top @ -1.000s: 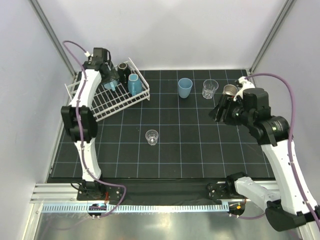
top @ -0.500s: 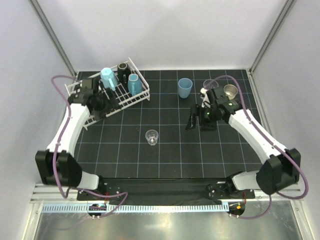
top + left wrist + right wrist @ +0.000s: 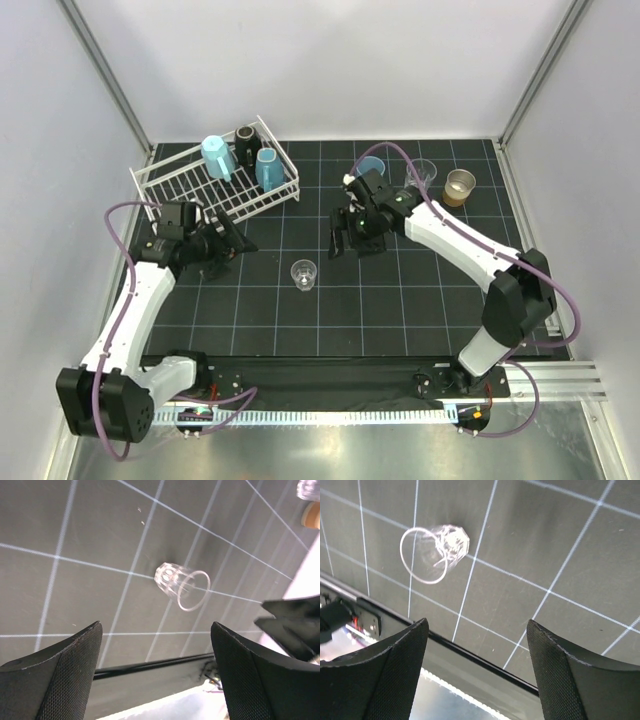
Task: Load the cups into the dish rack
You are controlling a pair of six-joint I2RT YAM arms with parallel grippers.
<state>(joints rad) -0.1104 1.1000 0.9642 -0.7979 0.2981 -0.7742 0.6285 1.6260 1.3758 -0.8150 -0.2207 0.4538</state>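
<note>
As it stands, the clear glass (image 3: 304, 273) shows facets.

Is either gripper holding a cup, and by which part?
Nothing is held: the left gripper and right gripper are both open and empty, apart from the clear glass.

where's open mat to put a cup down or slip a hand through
free: the near strip in front of the middle clear glass, and the far gap between dish rack and blue tumbler. crowded: far right, where tumbler, second glass and brown cup cluster.
</note>
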